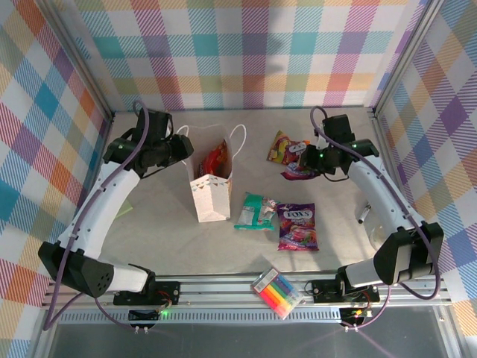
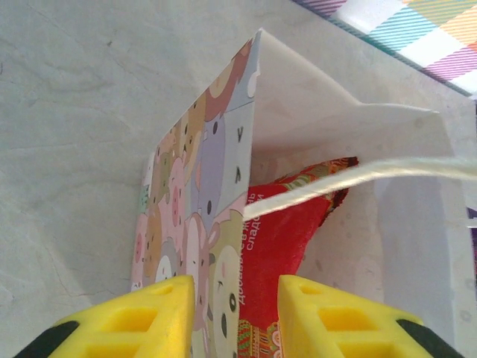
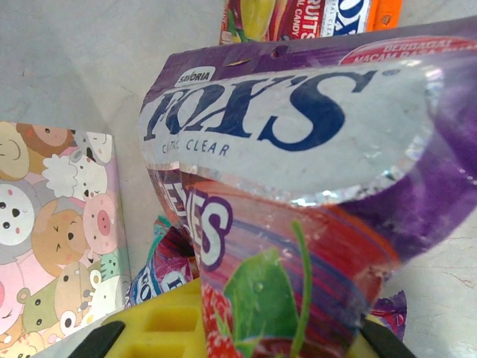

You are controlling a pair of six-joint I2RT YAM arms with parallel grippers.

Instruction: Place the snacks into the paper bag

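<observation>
Left of centre on the table (image 1: 335,246), you see the paper bag (image 1: 211,198) standing upright with its mouth open and the red chip bag (image 1: 217,158) inside it. Your left gripper (image 1: 185,149) sits at the bag's left wall. From the left wrist, its yellow fingers (image 2: 141,313) straddle the printed wall, with the chip bag also in the gap, and you cannot tell whether they pinch the paper or merely stand around it. A white rope handle (image 2: 358,179) crosses the mouth. Well right of the bag, your right gripper (image 1: 302,160) is clamped on a small purple packet (image 1: 297,174), which from the right wrist rises large between the fingers, the bag's cartoon print at the left behind it. An orange packet (image 1: 283,145) lies just far and left of that gripper. Nearer you, the teal packet (image 1: 256,211) and the purple candy bag (image 1: 298,226) lie flat side by side, the teal one closer to the bag. A pack of marker pens (image 1: 277,292) lies at the near edge
</observation>
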